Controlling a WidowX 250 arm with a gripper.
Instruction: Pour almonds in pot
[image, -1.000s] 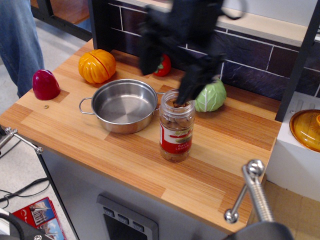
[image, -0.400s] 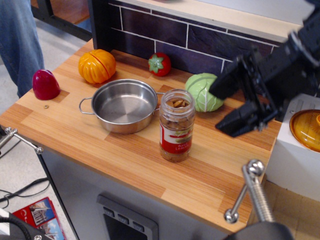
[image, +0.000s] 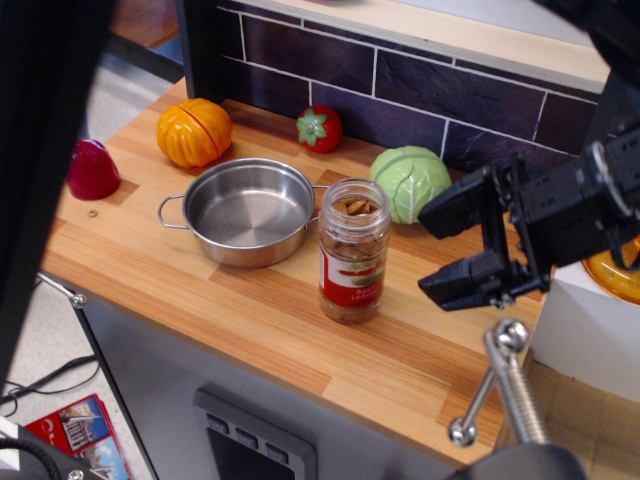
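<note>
Gripper (image: 442, 250) dropped lower at right, fingers (image: 455, 212) wide, empty; almonds (image: 352, 262) upright on worktop (image: 250, 310), pot (image: 245, 210) empty, nothing poured.

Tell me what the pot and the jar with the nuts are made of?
The pot looks like shiny steel: silvery, with bright reflections inside. The jar is clear, since the almonds show through it, but glass or plastic is hard to tell.

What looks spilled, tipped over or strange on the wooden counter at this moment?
Nothing stands out. The jar of almonds stands upright without a lid, beside the pot, which is empty. No nuts lie on the counter. The gripper is open, apart from the jar.
</note>
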